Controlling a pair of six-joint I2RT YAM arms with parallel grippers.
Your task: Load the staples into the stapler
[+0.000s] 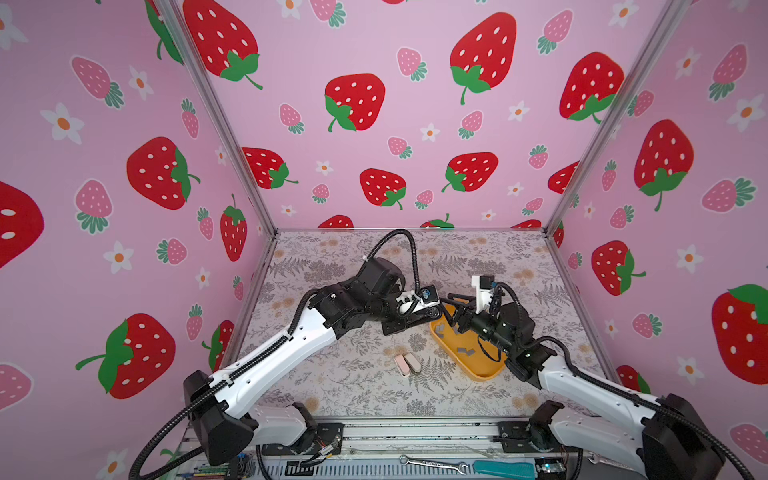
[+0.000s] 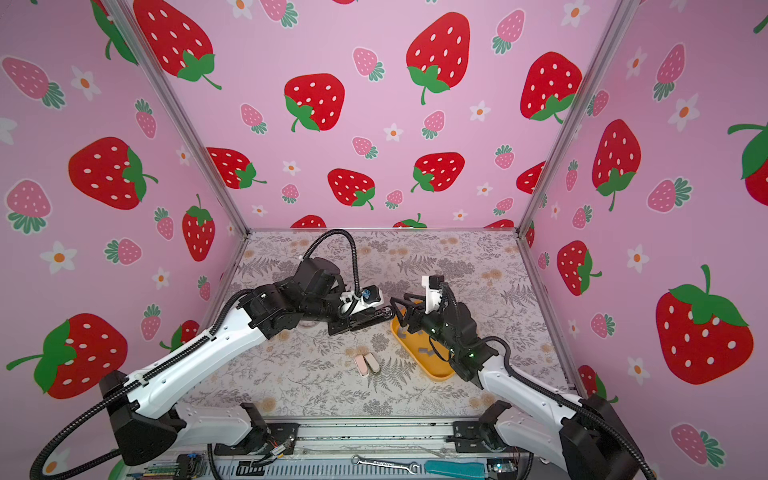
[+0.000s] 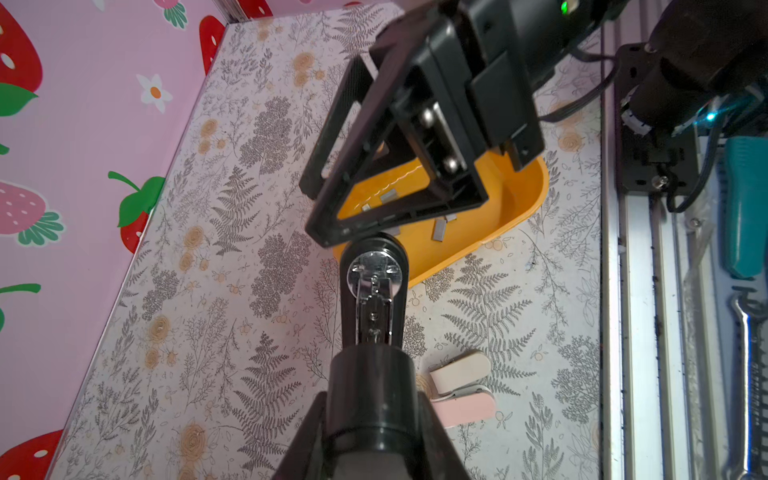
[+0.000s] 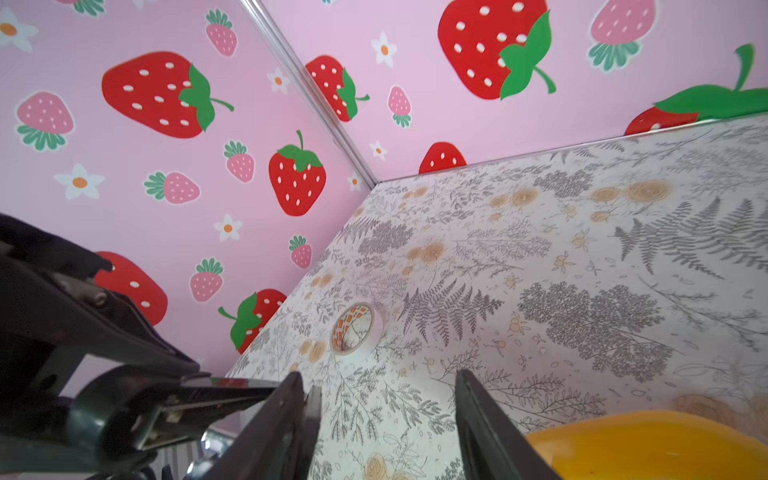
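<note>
several staples (image 3: pixel 439 230) lie in the yellow tray (image 3: pixel 528 195); left hand (image 3: pixel 372 415) clamps the opened stapler (image 3: pixel 372 299), right hand (image 4: pixel 380 382) stands wide, empty, at its tip; loading looks unfinished.

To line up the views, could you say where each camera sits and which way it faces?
Top views: above the table's front, facing down toward the back wall; left arm, right arm and tray show.
Left wrist: on the left arm, looking along the left gripper and its stapler at the right gripper.
Right wrist: on the right arm, looking between its open fingers toward the back corner.
Shared: both wrist views show stapler and tray.
</note>
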